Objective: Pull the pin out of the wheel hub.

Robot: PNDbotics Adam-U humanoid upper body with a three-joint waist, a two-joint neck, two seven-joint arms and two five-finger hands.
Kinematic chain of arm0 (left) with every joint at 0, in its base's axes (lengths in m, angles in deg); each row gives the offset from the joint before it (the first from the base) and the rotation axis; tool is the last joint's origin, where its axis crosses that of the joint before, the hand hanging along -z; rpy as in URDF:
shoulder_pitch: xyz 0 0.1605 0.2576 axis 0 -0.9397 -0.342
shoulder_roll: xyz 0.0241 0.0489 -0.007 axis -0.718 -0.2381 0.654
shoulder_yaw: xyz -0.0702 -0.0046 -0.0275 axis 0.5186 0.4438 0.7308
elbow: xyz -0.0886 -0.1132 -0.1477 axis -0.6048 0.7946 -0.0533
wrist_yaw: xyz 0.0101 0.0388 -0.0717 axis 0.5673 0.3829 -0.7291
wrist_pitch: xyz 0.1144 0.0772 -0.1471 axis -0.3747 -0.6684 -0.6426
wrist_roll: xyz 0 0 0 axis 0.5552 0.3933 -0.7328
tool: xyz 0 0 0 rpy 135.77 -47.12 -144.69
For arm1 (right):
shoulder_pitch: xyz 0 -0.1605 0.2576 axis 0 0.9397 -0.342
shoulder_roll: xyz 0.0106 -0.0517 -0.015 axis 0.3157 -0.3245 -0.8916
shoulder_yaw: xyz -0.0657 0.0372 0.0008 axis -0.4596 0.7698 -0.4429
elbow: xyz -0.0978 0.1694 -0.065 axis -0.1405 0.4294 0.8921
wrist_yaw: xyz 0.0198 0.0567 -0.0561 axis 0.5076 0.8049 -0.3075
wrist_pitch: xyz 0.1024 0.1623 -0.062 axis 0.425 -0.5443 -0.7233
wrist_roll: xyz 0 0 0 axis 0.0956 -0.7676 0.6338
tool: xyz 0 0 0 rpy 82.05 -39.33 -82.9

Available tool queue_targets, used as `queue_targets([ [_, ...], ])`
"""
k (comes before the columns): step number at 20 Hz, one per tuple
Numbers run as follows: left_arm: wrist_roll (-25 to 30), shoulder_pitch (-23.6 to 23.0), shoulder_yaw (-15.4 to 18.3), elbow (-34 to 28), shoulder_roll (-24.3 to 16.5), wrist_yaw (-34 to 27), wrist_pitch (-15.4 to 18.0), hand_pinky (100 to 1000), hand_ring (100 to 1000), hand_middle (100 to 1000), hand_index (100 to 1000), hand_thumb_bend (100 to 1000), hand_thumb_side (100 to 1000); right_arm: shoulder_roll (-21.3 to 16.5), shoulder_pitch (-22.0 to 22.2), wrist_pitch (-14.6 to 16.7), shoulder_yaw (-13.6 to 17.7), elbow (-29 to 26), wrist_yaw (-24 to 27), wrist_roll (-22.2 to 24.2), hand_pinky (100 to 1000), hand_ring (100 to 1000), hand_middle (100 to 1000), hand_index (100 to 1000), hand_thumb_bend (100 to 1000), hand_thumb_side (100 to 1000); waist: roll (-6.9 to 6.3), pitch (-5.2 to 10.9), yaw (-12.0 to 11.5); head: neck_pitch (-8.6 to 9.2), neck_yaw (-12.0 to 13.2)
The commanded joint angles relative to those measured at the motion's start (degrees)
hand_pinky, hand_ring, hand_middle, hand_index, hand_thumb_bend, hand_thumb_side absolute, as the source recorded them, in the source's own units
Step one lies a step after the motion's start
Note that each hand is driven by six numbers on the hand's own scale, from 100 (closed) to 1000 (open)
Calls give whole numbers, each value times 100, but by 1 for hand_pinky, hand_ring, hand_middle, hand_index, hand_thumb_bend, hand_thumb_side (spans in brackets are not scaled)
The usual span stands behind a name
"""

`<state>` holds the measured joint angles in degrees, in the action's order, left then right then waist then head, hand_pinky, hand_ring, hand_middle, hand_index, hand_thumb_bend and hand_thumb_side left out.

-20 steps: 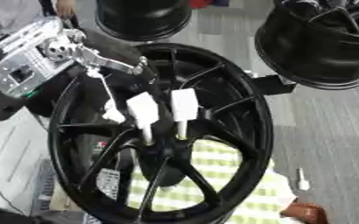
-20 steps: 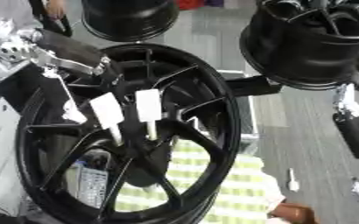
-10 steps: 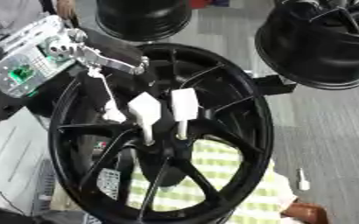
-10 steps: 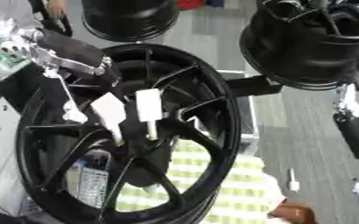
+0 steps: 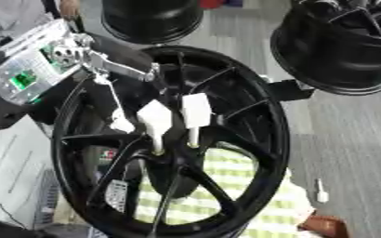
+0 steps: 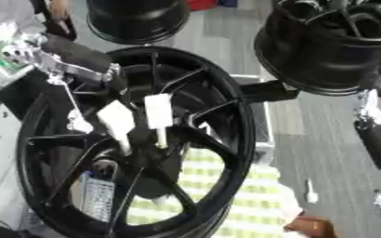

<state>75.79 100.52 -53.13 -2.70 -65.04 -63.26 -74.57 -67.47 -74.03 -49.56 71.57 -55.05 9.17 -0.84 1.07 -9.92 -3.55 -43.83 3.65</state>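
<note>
A large black wheel hub (image 5: 259,139) stands tilted in the middle of both views. Two pins with white tags stick out of its centre: the left pin (image 5: 154,122) and the right pin (image 5: 195,114), both seated in the hub. My left hand (image 5: 43,67) comes in from the upper left over the rim, its silver fingers (image 5: 125,70) stretched toward the centre. One thin finger runs down to a white tip (image 5: 122,125) just left of the left pin's tag, and nothing is pinched. My right hand (image 6: 374,135) shows only at the right edge of the right eye view.
Two more black wheels stand at the back, one top middle (image 5: 151,21), one top right (image 5: 340,46). A black bracket (image 5: 287,89) juts from the hub's right rim. A green checked cloth (image 5: 226,204) lies beneath. A small white piece (image 5: 322,193) lies on the grey floor.
The white-tipped finger of my left hand is still beside the left pin. The left pin's tag has turned; the right pin stands as before.
</note>
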Motion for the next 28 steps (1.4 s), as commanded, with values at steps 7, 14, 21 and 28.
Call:
queue_targets([
  [7,275,199,653,-116,-114,-385,-41,574,422,333,376,100,155,-47,11,5,71,-103,20,-33,730,849,800,818,100,653,-2,100,-12,-29,-25],
  [14,209,346,1420,-219,-328,-768,-336,569,410,321,356,100,167,-32,46,13,102,-103,9,-55,730,849,796,819,100,653,6,111,-50,-29,-54],
  [21,-347,212,2410,267,-1033,-793,-769,586,420,327,374,100,177,-19,155,15,205,-103,-78,-158,732,849,794,818,100,648,-4,124,-219,-29,-256],
  [28,-981,-280,3441,1283,-1834,-183,-1388,617,444,361,420,100,195,-23,258,4,291,-103,-196,-291,733,849,794,818,100,645,-34,134,-342,-29,-462],
])
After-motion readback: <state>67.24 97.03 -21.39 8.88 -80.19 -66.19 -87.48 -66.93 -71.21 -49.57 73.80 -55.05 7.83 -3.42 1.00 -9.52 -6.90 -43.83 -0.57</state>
